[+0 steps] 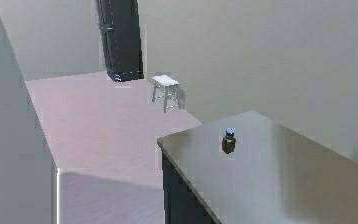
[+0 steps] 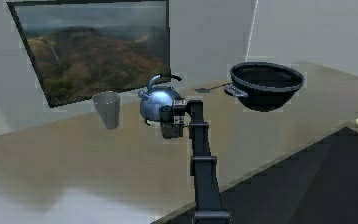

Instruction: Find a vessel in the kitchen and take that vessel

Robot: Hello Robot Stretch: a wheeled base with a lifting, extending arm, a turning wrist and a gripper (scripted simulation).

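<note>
In the arm side view the kettle [image 2: 159,99] stands at the middle of the frame on the counter [image 2: 67,170]. The gripper [image 2: 171,118] sits at its lower right edge, at the end of the arm [image 2: 202,170] that rises from the bottom edge. So the kettle lies up and slightly left of the gripper in the picture; whether the fingers touch it or stop just short I cannot tell. Since the kettle stands on the counter directly behind the gripper, I cannot tell whether the gripper holds anything, nor how its fingers are set. The kettle is round-bodied and shiny blue, with a dark handle arching over its top. It has no clear long axis, so the handle looks the likeliest grip. A grey cup [image 2: 107,109] stands just left of it, a dark bowl [image 2: 267,85] is well to the right, and a landscape picture [image 2: 92,50] hangs behind.
</note>
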